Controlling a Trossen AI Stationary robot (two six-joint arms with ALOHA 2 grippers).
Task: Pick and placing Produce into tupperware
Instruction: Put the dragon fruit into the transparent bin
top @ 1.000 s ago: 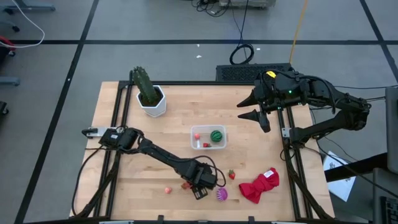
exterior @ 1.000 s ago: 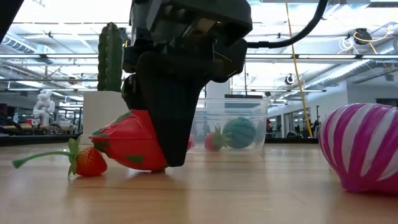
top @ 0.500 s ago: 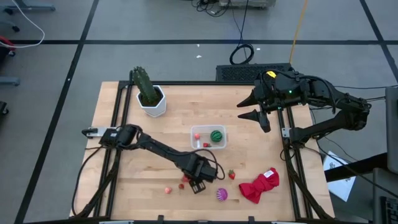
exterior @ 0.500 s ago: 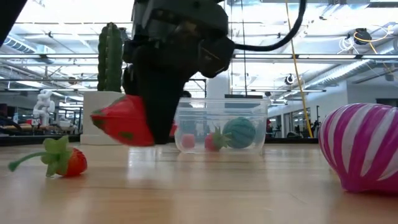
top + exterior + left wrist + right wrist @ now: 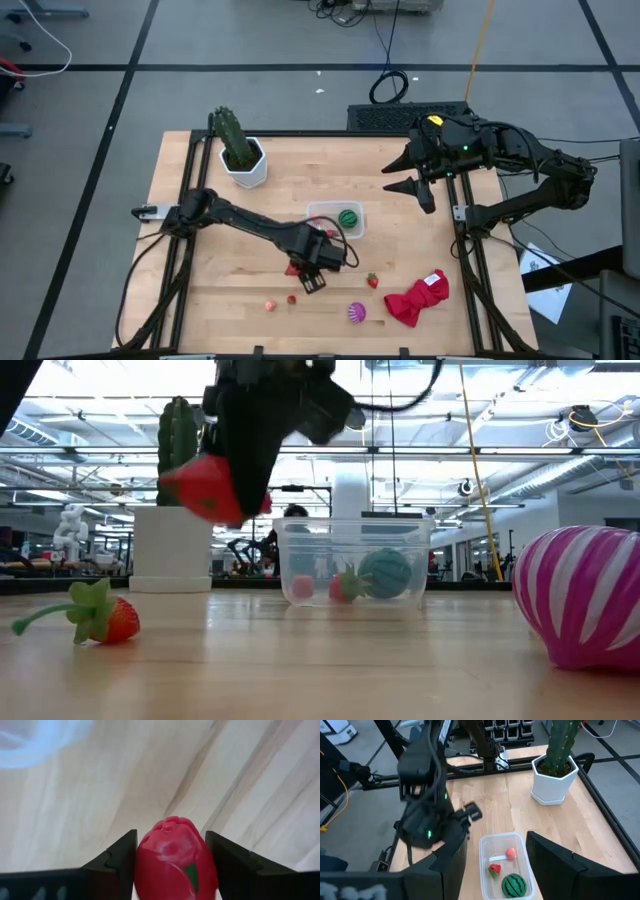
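My left gripper [image 5: 299, 270] hangs above the table's near middle, shut on the red pepper-like piece [image 5: 205, 490], just near of the clear tupperware [image 5: 335, 220]. The tub stands on the table and holds a green striped ball [image 5: 348, 217], a strawberry [image 5: 494, 868] and a pink bit [image 5: 510, 852]. On the table lie a strawberry [image 5: 372, 281], a smaller one [image 5: 292, 298], a pink bit [image 5: 270, 305] and the purple striped piece [image 5: 356, 313]. My right gripper [image 5: 405, 178] is open, raised over the far right of the table. My left gripper pinches the red pepper-like piece between its two fingers, one on each side [image 5: 142, 855] of its body. The fingers [image 5: 250, 460] come from above, pointing down. The piece is lifted clear of the table and sticks out tilted from the fingers.
A green cactus in a white hexagonal pot [image 5: 243, 160] stands at the far left. A red cloth [image 5: 418, 298] lies at the near right beside the purple piece. Bare wood lies left of the tub and along the near left edge.
My left gripper has risen with the red pepper-like piece, lifting it clear of the table, and has moved toward the far edge and the tub. The small strawberry that lay beside it stays on the table, nudged a little to the left.
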